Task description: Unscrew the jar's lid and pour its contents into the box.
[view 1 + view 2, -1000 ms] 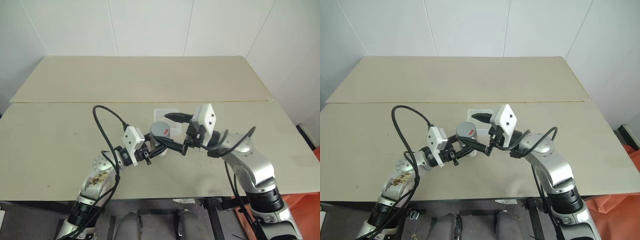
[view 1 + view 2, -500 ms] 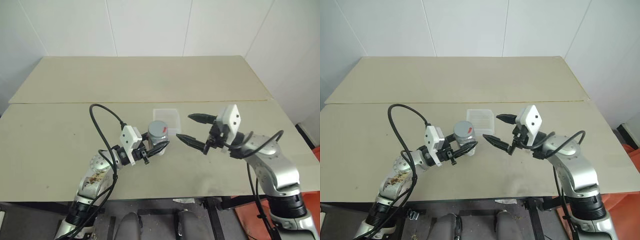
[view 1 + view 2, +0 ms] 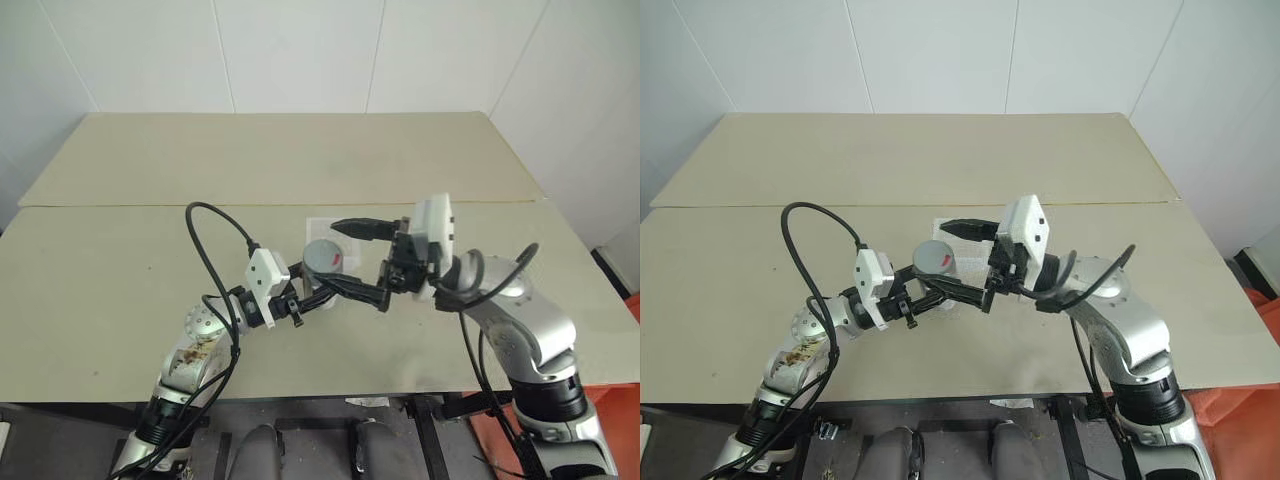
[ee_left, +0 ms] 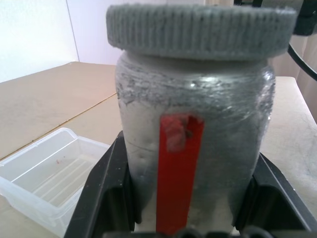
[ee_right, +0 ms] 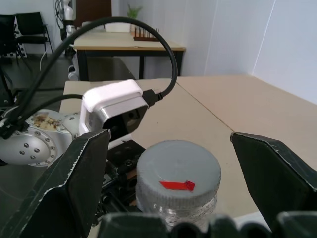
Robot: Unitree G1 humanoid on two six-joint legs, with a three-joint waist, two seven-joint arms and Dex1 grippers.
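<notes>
The jar (image 4: 190,129), silvery with a red strip on its side, stands upright between the fingers (image 4: 105,191) of my left gripper (image 3: 318,296), which is shut on its body, just above the table. The grey ribbed lid (image 5: 178,171) with its small red mark sits on the jar. My right gripper (image 3: 332,257) is open, one finger (image 5: 74,191) on each side of the lid, with a gap to it on both sides. The clear box (image 4: 47,178) lies on the table just behind the jar, partly covered in the head views. The contents are hidden inside the jar.
The beige table (image 3: 100,270) has open room left and right of the arms. A second beige board (image 3: 280,150) adjoins it at the back, up to the white wall. A black cable (image 3: 212,232) loops up from my left wrist.
The right gripper was at the lid, drew away to the right half a second ago, and has come back to straddle the lid, still open. The left gripper kept the jar in place.
</notes>
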